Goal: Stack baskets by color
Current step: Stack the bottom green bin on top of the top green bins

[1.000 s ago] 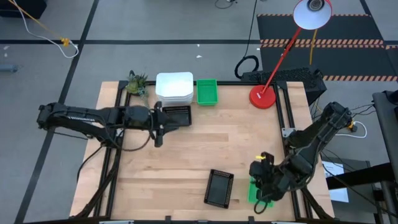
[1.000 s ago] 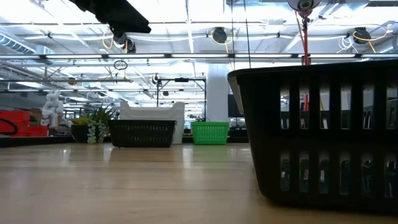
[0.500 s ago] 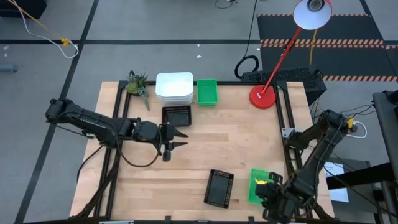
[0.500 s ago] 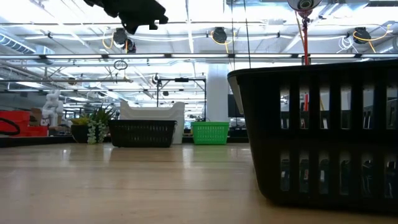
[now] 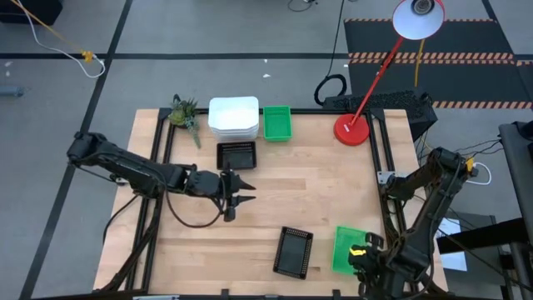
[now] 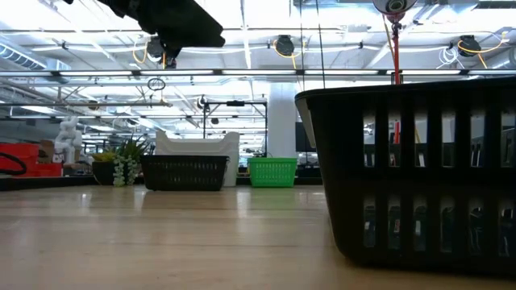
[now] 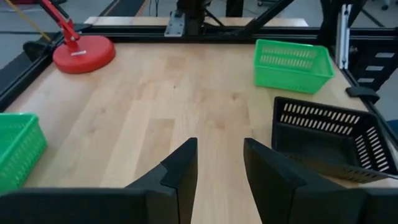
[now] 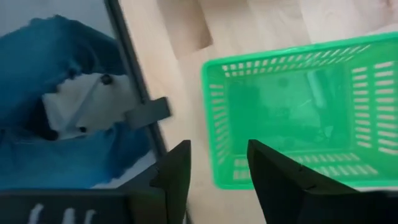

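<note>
- The plant sprig [image 5: 184, 112] lies at the table's far left corner.
- The left arm reaches in from the table's left side, stretched low over the wood toward the middle. The left gripper [image 5: 239, 193] hangs above bare board, near the black basket [image 5: 236, 155] at the back and apart from it. Its fingers [image 7: 179, 172] stand parted with wood showing between them, and they hold nothing.
- The white basket stack [image 5: 233, 117] sits at the back edge, with that black basket just in front of it and a green basket [image 5: 277, 122] just beside it on the right.
- A second black basket [image 5: 293, 251] lies near the front edge, right of centre.
- A second green basket [image 5: 346, 247] sits just beside it, at the front right.
- The red lamp base [image 5: 351, 130] stands at the back right.
- The right arm folds down at the table's front right corner. The right gripper [image 5: 363, 252] is at the near edge of that green basket, its fingers [image 8: 176, 167] parted and empty above the basket's rim.
</note>
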You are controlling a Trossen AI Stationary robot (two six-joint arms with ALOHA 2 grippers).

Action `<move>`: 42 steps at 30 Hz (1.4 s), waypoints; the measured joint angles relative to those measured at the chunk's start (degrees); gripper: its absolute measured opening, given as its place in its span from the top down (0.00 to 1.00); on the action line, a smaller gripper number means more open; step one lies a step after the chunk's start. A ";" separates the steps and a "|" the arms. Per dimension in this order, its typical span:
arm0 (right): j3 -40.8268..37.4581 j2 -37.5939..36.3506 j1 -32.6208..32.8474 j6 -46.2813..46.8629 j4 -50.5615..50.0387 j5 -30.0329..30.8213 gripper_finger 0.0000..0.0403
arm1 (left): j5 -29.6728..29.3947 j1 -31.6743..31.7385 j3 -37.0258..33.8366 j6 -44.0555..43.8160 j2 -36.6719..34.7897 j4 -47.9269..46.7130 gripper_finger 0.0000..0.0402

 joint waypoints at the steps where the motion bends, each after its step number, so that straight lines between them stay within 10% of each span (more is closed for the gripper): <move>1: -0.59 0.00 0.00 -0.66 0.40 -0.01 0.60 | -0.20 -0.16 0.00 -0.31 0.32 0.17 0.67; 22: -16.25 0.00 -0.02 -7.01 18.98 -5.10 0.58 | -2.52 -2.05 0.00 -2.37 1.81 -0.02 0.67; 42: -19.96 -0.23 -0.07 -8.83 25.01 -4.34 0.98 | -2.60 -2.01 0.00 1.80 1.81 -0.06 0.67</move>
